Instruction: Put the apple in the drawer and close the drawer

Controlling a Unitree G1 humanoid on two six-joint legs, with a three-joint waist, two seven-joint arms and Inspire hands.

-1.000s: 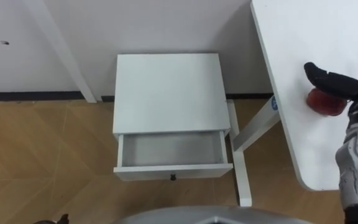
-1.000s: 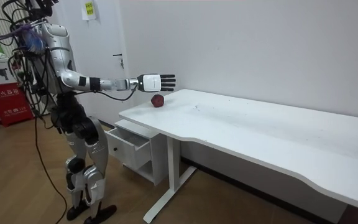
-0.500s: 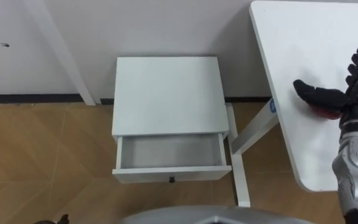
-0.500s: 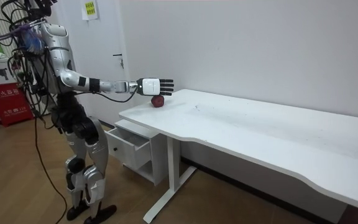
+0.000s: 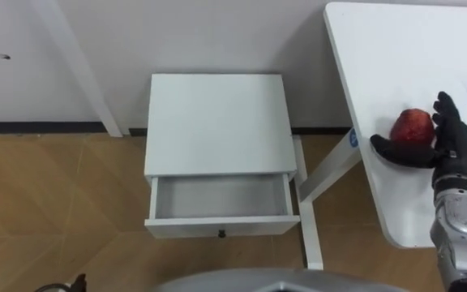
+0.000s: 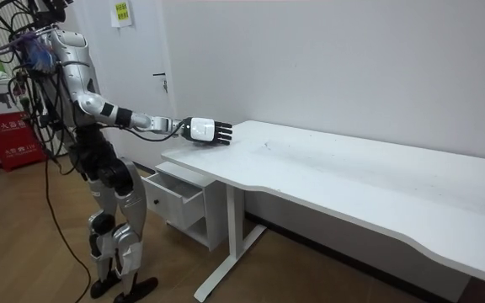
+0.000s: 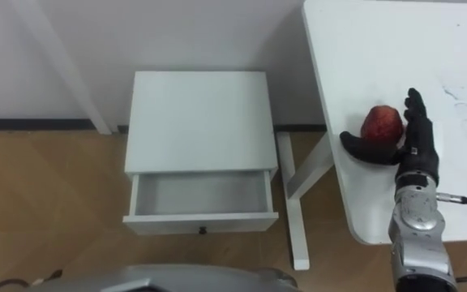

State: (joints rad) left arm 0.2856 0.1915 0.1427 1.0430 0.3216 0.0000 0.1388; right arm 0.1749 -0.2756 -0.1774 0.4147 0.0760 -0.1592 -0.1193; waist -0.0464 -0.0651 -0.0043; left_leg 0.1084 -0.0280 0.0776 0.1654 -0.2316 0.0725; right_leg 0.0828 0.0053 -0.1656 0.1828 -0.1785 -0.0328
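The robot stands upright on the wooden floor (image 6: 40, 252) at the room view's left, just off the left end of the white desk (image 6: 352, 172). Its right arm reaches out toward the desk, and the right hand (image 6: 207, 130) sits over the desk's left edge, near the far corner by the wall, its dark fingers pointing along the desktop. Below that end a small white cabinet (image 6: 196, 220) has its drawer (image 6: 172, 199) pulled out toward the robot's legs. A red box (image 6: 11, 139) stands behind the robot.
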